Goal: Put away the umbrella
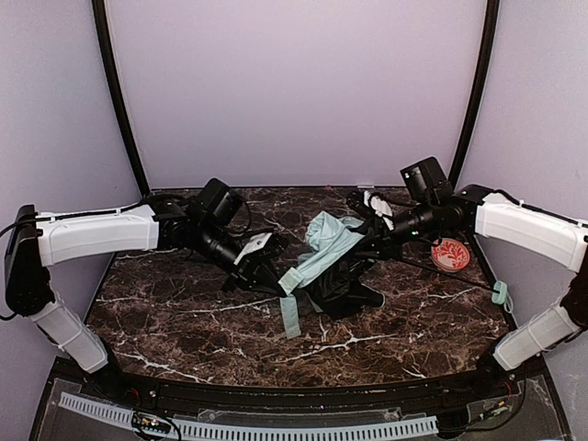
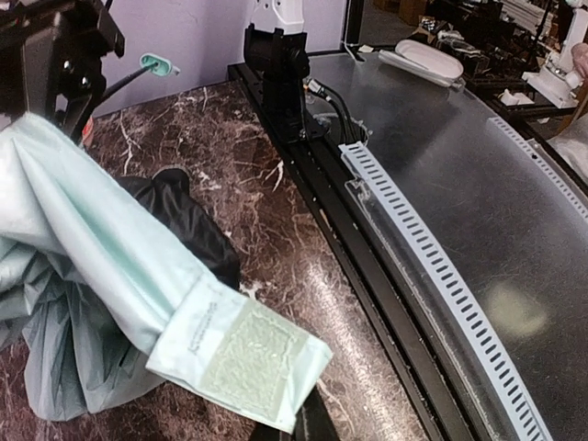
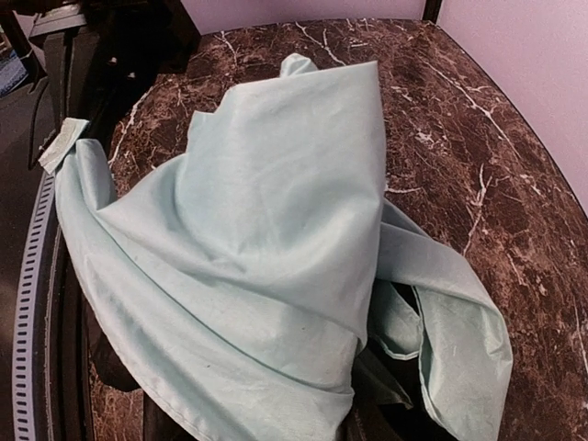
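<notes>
The umbrella (image 1: 329, 246) lies crumpled mid-table, with mint fabric over black lining (image 1: 344, 287). Its thin shaft (image 1: 450, 273) runs right to the mint handle (image 1: 501, 295), which also shows in the left wrist view (image 2: 158, 64). My left gripper (image 1: 276, 280) is shut at the end of the umbrella's strap (image 2: 243, 354); its velcro patch lies over my one visible finger (image 2: 317, 423). My right gripper (image 1: 366, 241) is buried in the fabric's right side and holds it raised. In the right wrist view the mint fabric (image 3: 257, 239) hides my fingers.
A small orange-and-white round object (image 1: 450, 254) lies under the right arm, near the shaft. A black rail and a white slotted strip (image 2: 432, 266) run along the table's near edge. The right arm's base (image 2: 276, 55) stands on that rail.
</notes>
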Tool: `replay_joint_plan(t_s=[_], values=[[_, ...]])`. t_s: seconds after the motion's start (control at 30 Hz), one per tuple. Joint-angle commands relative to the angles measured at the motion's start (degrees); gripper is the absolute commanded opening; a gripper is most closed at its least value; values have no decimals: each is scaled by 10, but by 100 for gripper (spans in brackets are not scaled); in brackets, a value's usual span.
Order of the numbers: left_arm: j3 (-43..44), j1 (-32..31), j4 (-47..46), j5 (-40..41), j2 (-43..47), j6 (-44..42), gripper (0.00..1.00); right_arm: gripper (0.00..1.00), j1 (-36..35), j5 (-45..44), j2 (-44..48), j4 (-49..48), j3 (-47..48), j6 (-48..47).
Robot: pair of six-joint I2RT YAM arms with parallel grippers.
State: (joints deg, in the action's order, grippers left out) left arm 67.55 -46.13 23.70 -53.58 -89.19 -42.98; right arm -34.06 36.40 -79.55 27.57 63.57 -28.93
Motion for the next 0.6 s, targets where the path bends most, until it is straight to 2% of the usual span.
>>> replay_joint_plan(t_s=[0.0, 0.1, 0.23, 0.33, 0.4, 0.57], values=[[-38, -2, -45, 92, 11, -17, 0, 0, -26, 35, 7, 2, 37, -34], [-46, -2, -114, 148, -30, 1, 0, 0, -38, 39, 10, -21, 29, -28], [-46, -12, -211, 117, -58, 58, 0, 0, -38, 29, 19, -81, 0, 4], [-70, -51, -275, 106, -58, 50, 0, 0, -39, -11, 27, -110, -11, 18], [-75, -76, -293, 137, -68, 38, 0, 0, -38, -44, 34, -139, -27, 31], [-52, -108, -280, 125, -92, 63, 0, 0, -38, -180, 39, -211, -61, 68]])
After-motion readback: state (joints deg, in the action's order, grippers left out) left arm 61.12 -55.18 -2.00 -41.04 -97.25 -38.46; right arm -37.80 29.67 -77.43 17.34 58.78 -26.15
